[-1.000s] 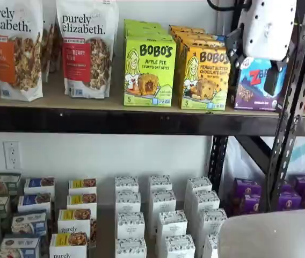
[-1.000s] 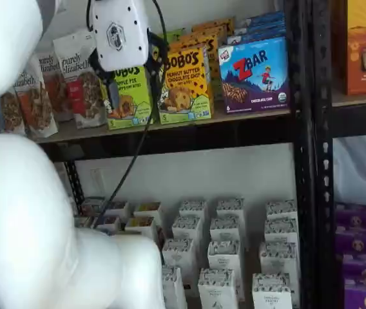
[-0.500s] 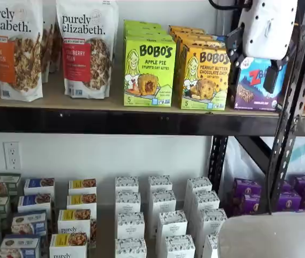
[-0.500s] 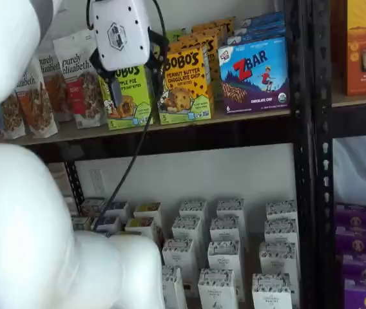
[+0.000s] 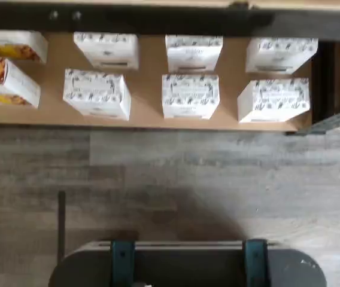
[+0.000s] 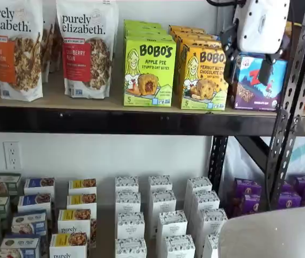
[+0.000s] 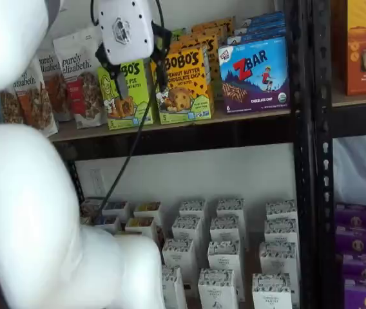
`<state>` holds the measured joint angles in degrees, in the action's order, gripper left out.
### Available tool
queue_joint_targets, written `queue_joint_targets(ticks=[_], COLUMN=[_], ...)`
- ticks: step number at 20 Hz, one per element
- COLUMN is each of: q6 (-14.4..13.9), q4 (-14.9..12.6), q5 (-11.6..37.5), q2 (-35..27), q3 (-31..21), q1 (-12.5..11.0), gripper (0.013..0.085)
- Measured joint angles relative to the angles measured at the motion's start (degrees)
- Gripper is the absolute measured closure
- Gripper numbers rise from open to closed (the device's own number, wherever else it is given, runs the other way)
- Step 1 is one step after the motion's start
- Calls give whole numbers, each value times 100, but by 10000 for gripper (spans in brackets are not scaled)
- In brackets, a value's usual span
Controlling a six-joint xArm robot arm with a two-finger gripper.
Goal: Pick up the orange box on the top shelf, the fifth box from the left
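The orange box [image 6: 203,78] stands at the front of its row on the top shelf [image 6: 115,121], between a lime-green carton and a blue-purple carton; it also shows in a shelf view [image 7: 184,84]. My gripper [image 6: 247,62] hangs in front of the shelf at the height of the boxes. Its white body is above and its two black fingers stand apart, open and empty. In one shelf view it lies over the gap between the orange box and the blue-purple carton. In the other, my gripper [image 7: 136,77] lies over the lime-green carton and the orange box's left edge. The wrist view shows neither.
A lime-green apple pie carton [image 6: 149,72], a ZBAR carton [image 6: 257,86] and granola bags [image 6: 85,48] share the shelf. A black upright [image 6: 292,97] stands just right of the gripper. White boxes [image 5: 191,95] fill the lower shelf. My white arm [image 7: 28,212] fills the left of a shelf view.
The gripper has risen a little and shifted sideways toward the orange box. Its fingers stay apart. The boxes have not moved.
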<state>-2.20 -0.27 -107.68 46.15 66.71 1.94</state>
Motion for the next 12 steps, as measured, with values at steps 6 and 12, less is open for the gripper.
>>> queue_joint_targets(ticks=[6,12], q6=[154,323], q4=[45,234], q5=[481,843], q2=[-494,-966], q3=[269,608], q1=[-181,-384], gripper=[130,130])
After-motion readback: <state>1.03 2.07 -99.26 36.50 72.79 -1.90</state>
